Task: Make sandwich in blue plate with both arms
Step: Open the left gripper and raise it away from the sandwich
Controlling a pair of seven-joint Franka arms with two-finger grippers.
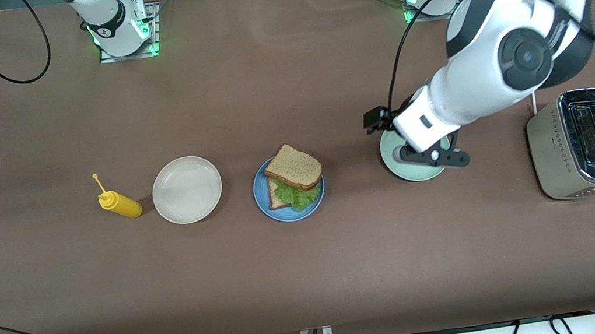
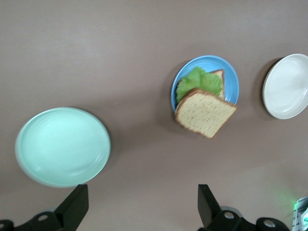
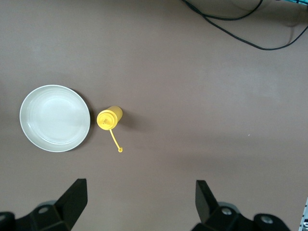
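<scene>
Two bread slices with lettuce between them already make the sandwich (image 1: 293,178), which sits in the blue plate (image 1: 262,202) at mid-table, between the beige plate (image 1: 186,189) and the pale green plate (image 1: 414,174); its top slice (image 2: 204,112) overhangs the rim. Assembly looks finished, with perhaps only a nudge to that slice left. Over the green plate hangs the left end effector (image 2: 139,204), open and empty. Toward its own end of the table waits the right end effector (image 3: 139,202), also open, above bare table near the mustard bottle (image 1: 120,204).
</scene>
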